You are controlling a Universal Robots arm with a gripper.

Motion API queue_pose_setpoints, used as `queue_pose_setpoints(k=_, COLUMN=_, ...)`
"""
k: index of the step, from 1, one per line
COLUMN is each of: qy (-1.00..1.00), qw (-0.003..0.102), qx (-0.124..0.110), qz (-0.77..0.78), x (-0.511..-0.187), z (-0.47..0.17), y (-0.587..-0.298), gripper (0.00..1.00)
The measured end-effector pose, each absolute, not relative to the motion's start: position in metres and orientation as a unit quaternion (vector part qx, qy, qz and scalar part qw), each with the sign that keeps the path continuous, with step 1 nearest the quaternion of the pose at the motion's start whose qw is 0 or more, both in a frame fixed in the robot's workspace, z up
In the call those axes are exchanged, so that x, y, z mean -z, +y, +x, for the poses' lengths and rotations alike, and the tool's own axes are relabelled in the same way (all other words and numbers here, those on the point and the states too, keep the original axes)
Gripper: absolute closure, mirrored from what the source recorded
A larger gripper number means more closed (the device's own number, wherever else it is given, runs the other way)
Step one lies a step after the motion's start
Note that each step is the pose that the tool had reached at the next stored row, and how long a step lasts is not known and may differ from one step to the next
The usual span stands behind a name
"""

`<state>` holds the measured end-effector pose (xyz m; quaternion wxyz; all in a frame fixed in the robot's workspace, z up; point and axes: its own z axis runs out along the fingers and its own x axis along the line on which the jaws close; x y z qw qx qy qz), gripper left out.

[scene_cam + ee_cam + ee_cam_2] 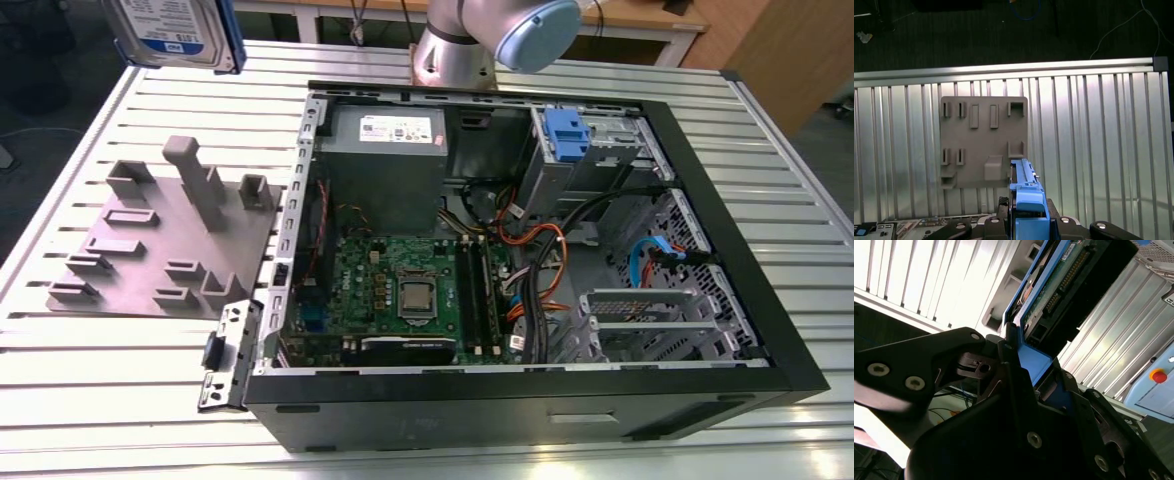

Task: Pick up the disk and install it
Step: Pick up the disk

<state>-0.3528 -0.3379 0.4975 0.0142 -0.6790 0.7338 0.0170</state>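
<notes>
The claw [1019, 357] is clamped on the disk [1054, 285], its black fingers [954, 357] pressed against the blue rail at one end, as both wrist views show. You have the disk [1024, 175] off the table and hanging edge-down over the grey holder plate [984, 140], outside the computer case [507, 410] and beside its open side, on the exterior view's left. In the exterior view the disk [167, 30] is raised high, label outward, well clear of the case's rim. The slatted table [107, 400] carries both plate and case, and the plate's slots stand empty. Inside the case the circuit board [400, 290] lies flat near the front wall, with orange and black cables [534, 260] looped beside it. The grey power box [387, 140] sits against the back wall, and the drive cage [587, 140] with its blue latch fills the case's far corner. As you carry the disk, the grip looks narrow, at one end only. Move slowly, hold the disk square, and watch that it does not swing or slip between the fingers.
</notes>
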Motion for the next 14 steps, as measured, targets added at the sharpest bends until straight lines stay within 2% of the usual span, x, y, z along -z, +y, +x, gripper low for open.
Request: queue_pose_setpoints(k=14, qy=0.734, qw=0.014, qx=-0.017, qz=-0.679, x=-0.4974, z=-0.3461, y=-0.3379, gripper=0.64)
